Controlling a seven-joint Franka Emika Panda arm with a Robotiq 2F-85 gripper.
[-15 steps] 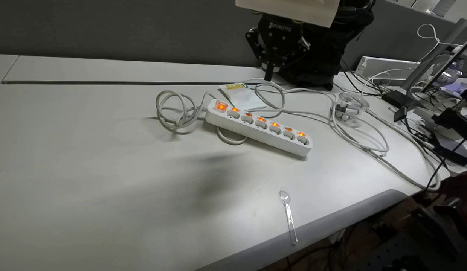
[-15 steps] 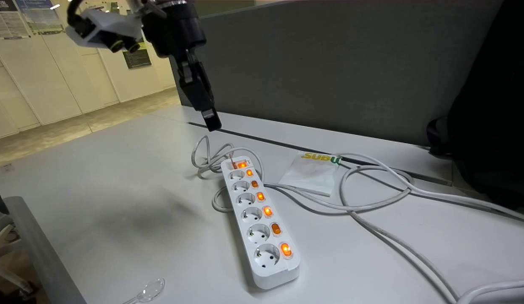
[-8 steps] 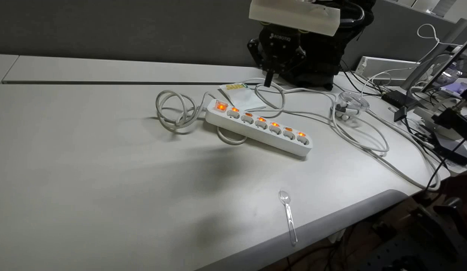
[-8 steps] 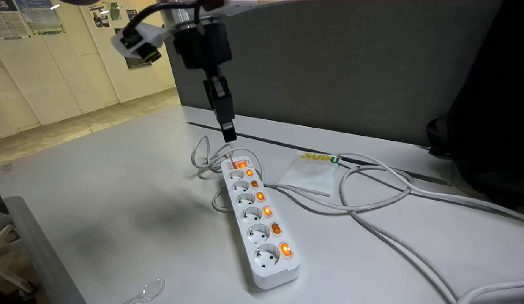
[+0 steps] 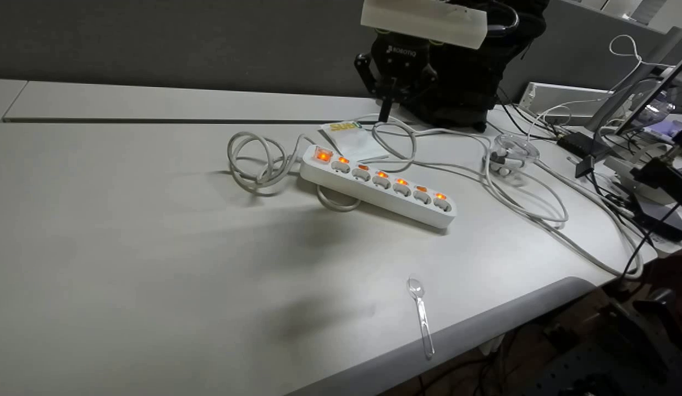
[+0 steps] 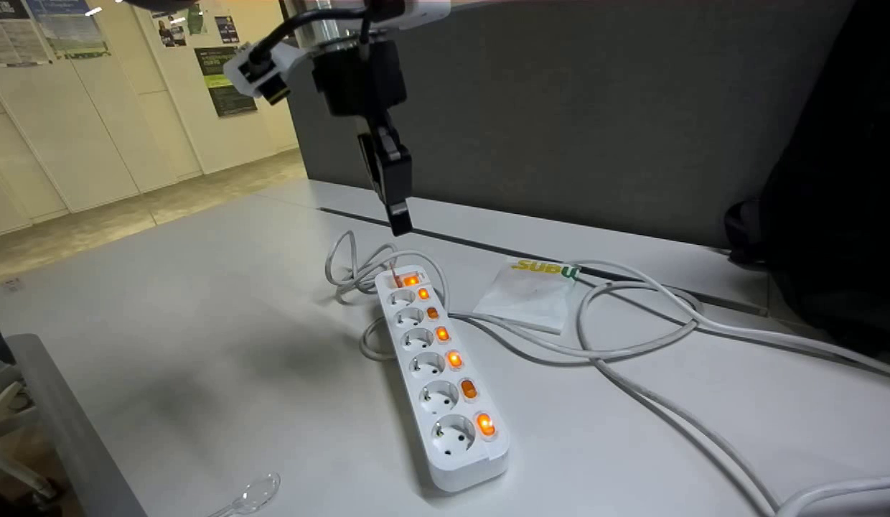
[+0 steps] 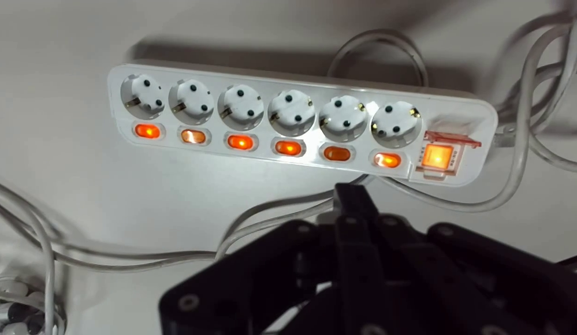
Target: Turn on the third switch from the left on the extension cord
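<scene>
Seven switches [image 6: 442, 333] line the white extension cord [image 5: 374, 192] on the bench [image 5: 154, 264]; third from left in an exterior view, the unlit switch [image 5: 363, 167] probably clicks stiffly; my claw [image 7: 354, 196], tips together and empty, should press it, not pinch; the extension cord, likely lightweight, may skid.

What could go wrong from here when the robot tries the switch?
Wrong pick: the second small switch and fifth small switch from the main switch both look unlit; a miscount could press the wrong one.
Neighbour hit: each sits between lit switches, so the fingers, slightly off, might turn one off.
Slip: nothing visible holds the strip down, so pressing might slide it.
</scene>
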